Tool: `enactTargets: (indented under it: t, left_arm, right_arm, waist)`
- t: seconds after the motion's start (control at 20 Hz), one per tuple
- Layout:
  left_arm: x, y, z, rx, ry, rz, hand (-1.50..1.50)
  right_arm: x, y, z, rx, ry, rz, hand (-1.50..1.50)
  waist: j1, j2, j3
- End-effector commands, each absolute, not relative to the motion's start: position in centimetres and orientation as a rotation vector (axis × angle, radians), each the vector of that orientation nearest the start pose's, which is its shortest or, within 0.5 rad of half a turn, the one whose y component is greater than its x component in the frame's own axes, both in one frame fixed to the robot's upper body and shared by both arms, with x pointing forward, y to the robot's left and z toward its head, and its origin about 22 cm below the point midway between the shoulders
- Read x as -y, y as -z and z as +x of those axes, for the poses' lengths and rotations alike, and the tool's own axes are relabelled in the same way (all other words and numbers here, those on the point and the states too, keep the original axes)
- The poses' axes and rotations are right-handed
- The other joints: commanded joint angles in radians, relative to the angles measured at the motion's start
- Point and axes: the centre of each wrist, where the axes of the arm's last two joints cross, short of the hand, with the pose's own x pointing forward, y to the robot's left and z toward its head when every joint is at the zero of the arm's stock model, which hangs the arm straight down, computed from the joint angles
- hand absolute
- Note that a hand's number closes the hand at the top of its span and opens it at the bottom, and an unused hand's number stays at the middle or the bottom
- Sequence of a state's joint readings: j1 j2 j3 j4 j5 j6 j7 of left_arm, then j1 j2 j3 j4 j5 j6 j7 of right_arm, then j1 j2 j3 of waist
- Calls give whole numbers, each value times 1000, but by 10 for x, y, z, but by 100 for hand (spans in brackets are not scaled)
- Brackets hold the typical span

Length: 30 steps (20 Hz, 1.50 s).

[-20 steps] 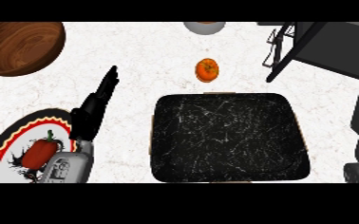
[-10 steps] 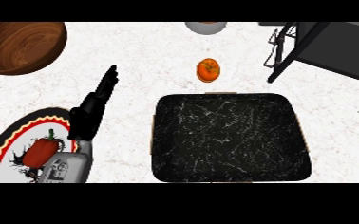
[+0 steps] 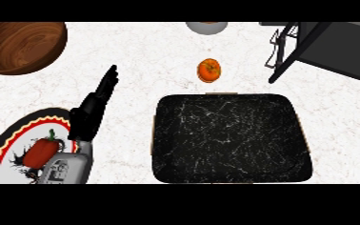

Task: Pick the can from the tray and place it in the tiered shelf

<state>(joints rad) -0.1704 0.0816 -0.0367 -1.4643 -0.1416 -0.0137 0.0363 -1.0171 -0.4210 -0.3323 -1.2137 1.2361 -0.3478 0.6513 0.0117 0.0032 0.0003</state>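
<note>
The black marbled tray (image 3: 228,138) lies at the lower middle and right of the counter, and no can shows on it or anywhere else in view. The dark tiered shelf (image 3: 316,47) stands at the upper right corner, partly cut off by the edge. My left hand (image 3: 94,107) is at the lower left, to the left of the tray, fingers straight and pointing up and away, holding nothing. My right hand does not show.
A small orange tomato-like fruit (image 3: 209,70) sits just beyond the tray. A wooden bowl (image 3: 25,45) is at the upper left. A patterned plate (image 3: 28,138) with a red pepper (image 3: 44,151) lies at the lower left. A grey dish (image 3: 206,26) peeks in at the top.
</note>
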Motion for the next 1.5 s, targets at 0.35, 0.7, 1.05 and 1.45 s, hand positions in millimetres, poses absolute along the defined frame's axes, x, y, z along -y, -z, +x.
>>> enactTargets:
  t: [0.35, 0.7, 1.05, 1.45]
  left_arm:
    - [-228, -16, 286, 1583, 248, 116, 0]
    - [-220, -18, 285, 1584, 262, 102, 0]
    - [-230, -9, 278, 1578, 258, 114, 0]
    - [-222, 2, 271, 1569, 279, 92, 0]
  right_arm:
    - [337, -270, 399, 1585, 213, -1605, 150]
    - [359, -249, 406, 1178, 277, -1818, -150]
    - [355, -266, 384, 1328, 433, -1679, -150]
    - [356, -301, 367, 1439, 436, -1518, -150]
  waist:
    - [-8, -3, 0]
    - [-2, -1, 0]
    - [-9, -4, 0]
    - [-12, -4, -1]
